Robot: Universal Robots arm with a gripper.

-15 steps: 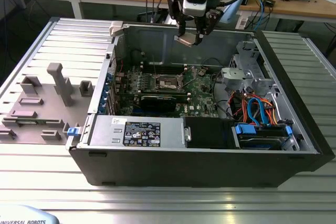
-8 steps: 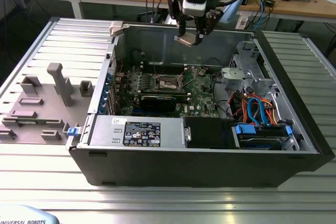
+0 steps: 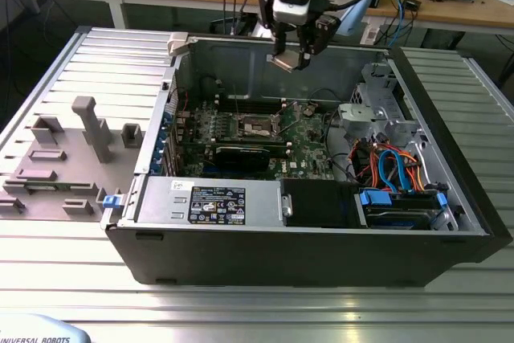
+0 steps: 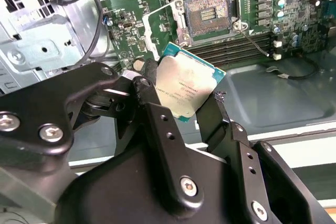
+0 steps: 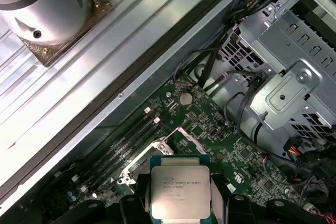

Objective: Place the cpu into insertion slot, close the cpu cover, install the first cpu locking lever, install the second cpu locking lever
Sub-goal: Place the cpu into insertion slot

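One cpu (image 4: 185, 85) is gripped at two opposite edges by the gripper (image 3: 294, 57), which is closed on it with its two fingers (image 4: 148, 95); its silver top is seen in both wrist views. The chip is held in the air over the open computer case (image 3: 450, 198), near the far wall and well apart from the motherboard (image 3: 309, 146). One insertion slot (image 4: 207, 13) is seen uncovered on the board, with the cpu cover (image 4: 150, 38) raised just beside it. Open room is left around the chip on all sides, and no case wall is touched. On the near side of the slot one black graphics card (image 3: 241, 154) is laid, and one power supply (image 3: 209, 198) is set against the near wall. Toward the exterior view's right the space is narrowed by one drive cage (image 3: 377, 110) and a bundle of cables (image 3: 393, 166).
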